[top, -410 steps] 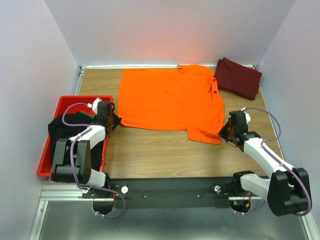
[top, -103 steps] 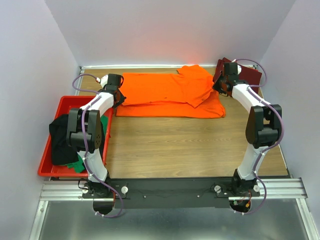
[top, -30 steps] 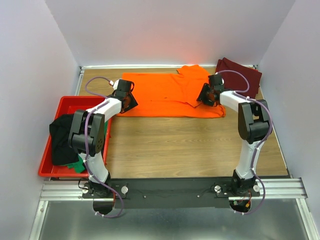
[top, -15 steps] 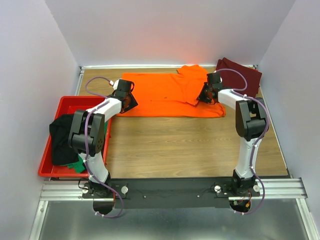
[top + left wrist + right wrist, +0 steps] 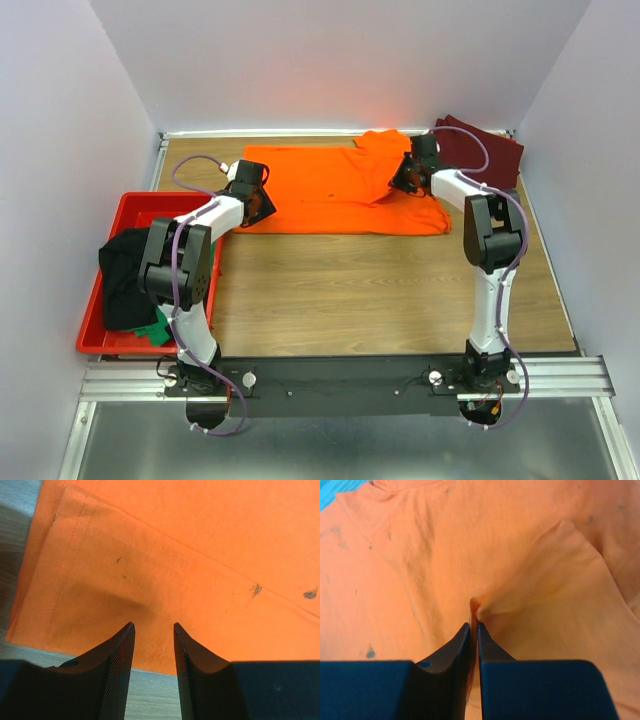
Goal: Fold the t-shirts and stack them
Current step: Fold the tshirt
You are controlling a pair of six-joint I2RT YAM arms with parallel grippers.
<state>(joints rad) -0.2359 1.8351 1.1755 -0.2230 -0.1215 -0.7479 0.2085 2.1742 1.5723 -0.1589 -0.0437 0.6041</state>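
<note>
Pinching a raised fold of the orange t-shirt (image 5: 330, 190), the right gripper (image 5: 473, 626) has its jaws almost together on the cloth. The left gripper (image 5: 153, 627) stands with jaws parted above the shirt's left hem corner, apparently gripping nothing. The shirt lies folded along the table's (image 5: 350, 280) far side, the maroon t-shirt (image 5: 485, 150) by its right end.

The orange t-shirt (image 5: 330, 190) bears dark specks; the maroon t-shirt (image 5: 490, 155), black t-shirt (image 5: 125, 272) and green t-shirt (image 5: 155, 328) are plain, the bin (image 5: 150, 200) red.
</note>
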